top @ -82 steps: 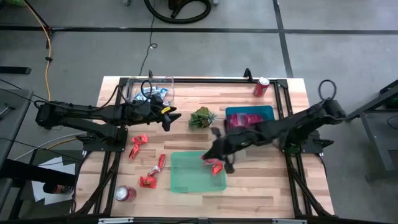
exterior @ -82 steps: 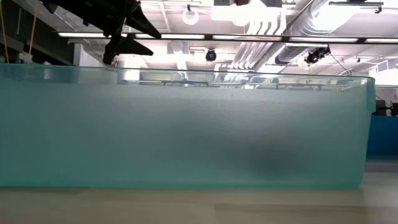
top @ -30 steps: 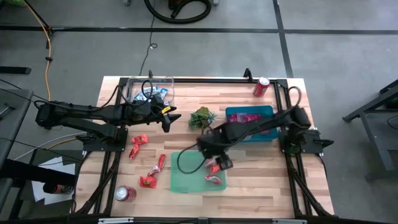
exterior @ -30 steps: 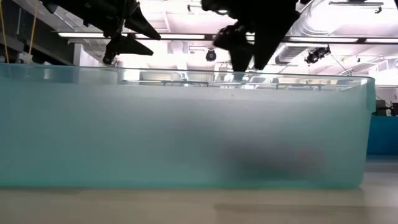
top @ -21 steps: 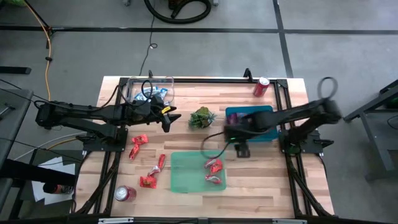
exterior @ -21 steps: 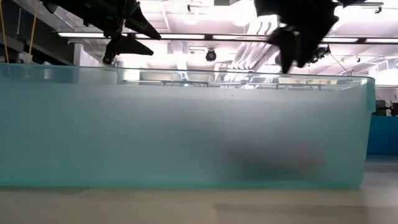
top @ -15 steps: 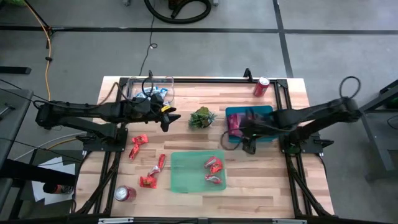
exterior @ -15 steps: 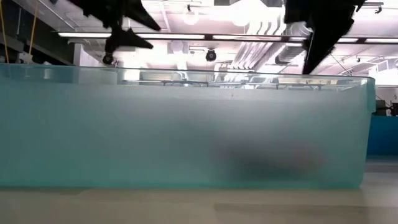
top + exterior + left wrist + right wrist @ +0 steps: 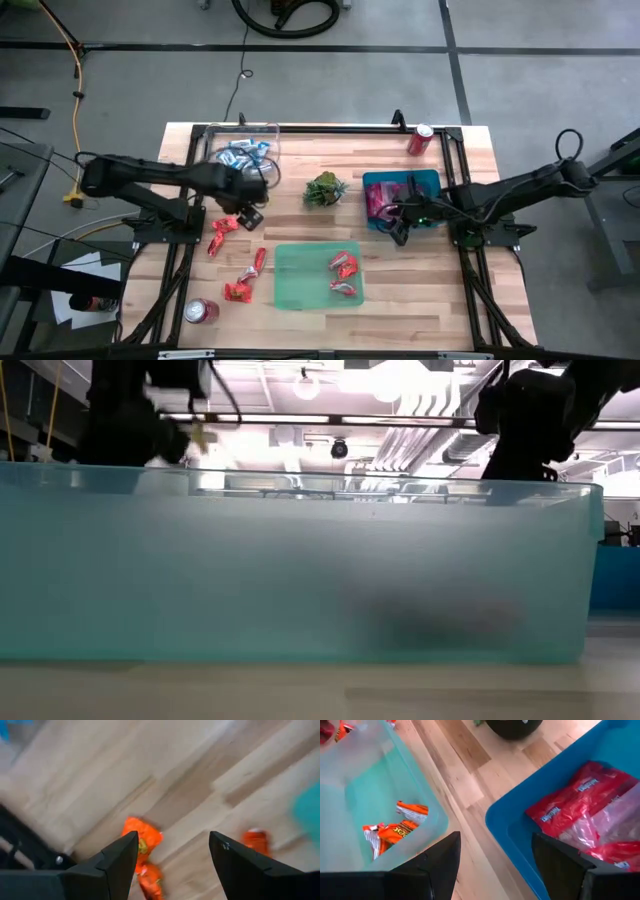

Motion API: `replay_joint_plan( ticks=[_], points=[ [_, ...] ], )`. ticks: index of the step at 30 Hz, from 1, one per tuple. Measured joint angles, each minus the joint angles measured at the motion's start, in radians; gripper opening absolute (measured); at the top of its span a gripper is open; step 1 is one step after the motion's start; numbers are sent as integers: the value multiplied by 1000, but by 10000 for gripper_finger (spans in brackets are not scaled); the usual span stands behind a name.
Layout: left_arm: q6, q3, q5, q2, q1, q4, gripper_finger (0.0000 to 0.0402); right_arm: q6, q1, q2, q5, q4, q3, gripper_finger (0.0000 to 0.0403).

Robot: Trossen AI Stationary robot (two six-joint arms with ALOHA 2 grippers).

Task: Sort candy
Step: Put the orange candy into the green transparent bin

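My left claw hangs with its fingers spread and nothing between them, over the bench's left half, just above two red-orange candies lying crumpled on the bare wood. A third orange candy lies a little farther along the planks; it is too blurred for any print to be read. More red-orange candies are scattered toward the front-left part of the bench, and a red soda can stands near the front-left corner.

My right claw is also parted and empty, poised at the front edge of the blue bin on the bench's right half. That bin is smooth, opaque plastic holding glossy pink and red candy wrappers with white lettering that I cannot read. Beside it, near the front edge at the middle, sits the translucent green bin, frosted in texture, with three orange candies crinkled in its right end.

A clear tub at the back-left corner holds blue-and-white candies. A small green plant stands at the bench's centre, and a second red can stands near the back-right corner. From table height the frosted green wall hides nearly everything behind it.
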Motion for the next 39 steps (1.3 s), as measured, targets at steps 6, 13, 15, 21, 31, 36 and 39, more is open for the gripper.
replay_joint_plan(
  ticks=[6,13,15,21,31,36,39],
  points=[
    [-24,-88,3,138,-28,12,229,0,0,5,9,21,-13,238],
    [-8,-147,45,233,-64,80,229,0,0,6,67,19,-13,238],
    [-20,-162,56,247,-77,103,229,0,0,6,76,19,-13,238],
    [-75,-181,42,263,-106,112,229,0,0,7,80,19,-13,238],
    [-58,-184,25,261,-106,118,114,18,0,7,80,19,-13,238],
    [-9,-167,25,228,-106,120,11,18,0,7,80,19,-13,238],
    [12,-134,11,179,-104,117,6,18,0,7,80,18,-13,238]
  ],
)
